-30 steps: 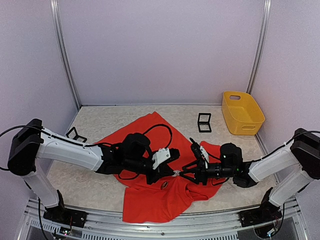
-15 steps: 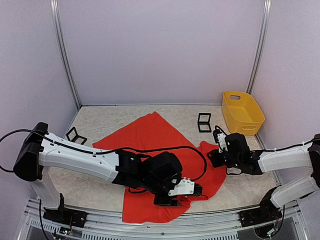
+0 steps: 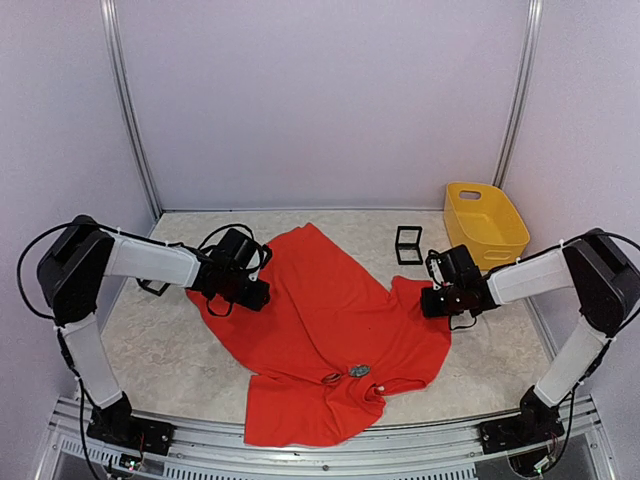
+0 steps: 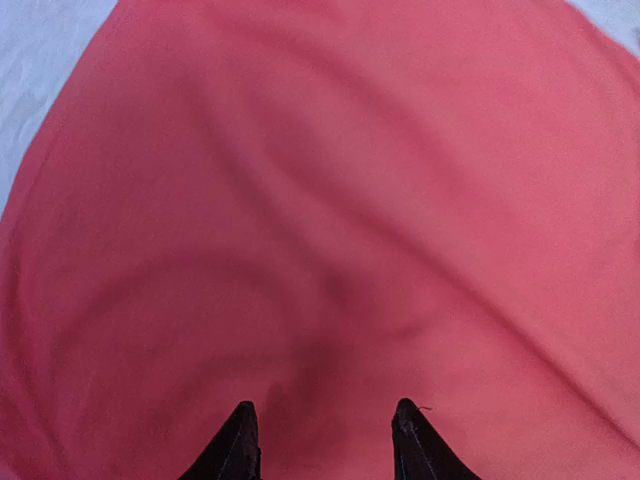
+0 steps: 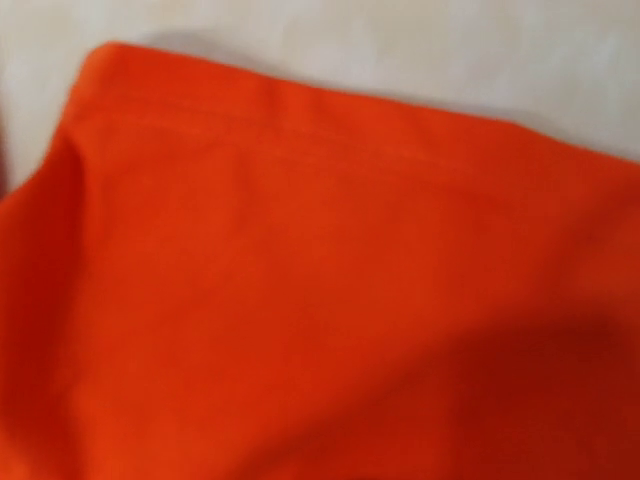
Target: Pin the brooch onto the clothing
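Found shirt [image 3: 320,310] spread between both grippers. Noted left gripper [image 4: 322,415] over its left edge, fingers spread, gripping nothing. Noted right gripper [image 3: 428,300] over right sleeve; cannot tell whether spread or pressed together. Found brooch [image 3: 359,370] on shirt, well apart from both grippers, toward the bases.

A yellow plastic bin [image 3: 497,243] stands open side up at the far right of my pale speckled table [image 3: 180,350], near the corner, with a handle slot cut in its far end. Just left of it, not touching it, a small black open frame [image 3: 408,261] stands upright on the tabletop. A slim metal post [image 3: 130,110] rises at each end of the plain back wall [image 3: 320,100], and a metal rail [image 3: 300,462] lines the near edge.
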Tool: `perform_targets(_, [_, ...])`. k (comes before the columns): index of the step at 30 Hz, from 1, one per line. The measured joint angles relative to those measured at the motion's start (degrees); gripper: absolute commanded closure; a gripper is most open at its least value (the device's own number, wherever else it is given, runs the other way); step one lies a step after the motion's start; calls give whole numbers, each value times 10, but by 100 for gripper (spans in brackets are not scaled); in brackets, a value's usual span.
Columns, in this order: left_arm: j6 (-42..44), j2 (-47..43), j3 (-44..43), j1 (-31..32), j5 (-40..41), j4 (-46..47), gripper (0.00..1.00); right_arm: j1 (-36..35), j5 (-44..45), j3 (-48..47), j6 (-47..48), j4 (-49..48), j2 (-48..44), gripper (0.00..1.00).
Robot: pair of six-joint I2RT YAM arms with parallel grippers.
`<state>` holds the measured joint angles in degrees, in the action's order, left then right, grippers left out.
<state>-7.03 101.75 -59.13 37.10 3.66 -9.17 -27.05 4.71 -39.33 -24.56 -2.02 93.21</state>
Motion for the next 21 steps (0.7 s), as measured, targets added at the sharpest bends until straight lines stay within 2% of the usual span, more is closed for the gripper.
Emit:
perform_targets(2, [-26, 53, 1, -29, 20, -1, 59, 16, -6, -26, 8, 0, 24, 87])
perform_targets(6, [-52, 88, -32, -75, 53, 24, 61, 52, -10, -72, 26, 8, 61, 87])
perform_targets(12, [-61, 134, -86, -129, 66, 40, 57, 68, 10, -155, 68, 56, 111, 88])
perform_targets(18, [-40, 131, -88, -127, 78, 46, 54, 55, 18, -182, 118, 98, 89, 92])
perform_targets(21, [-30, 74, -53, -93, 90, 39, 58, 4, -2, -176, 156, 108, 33, 96])
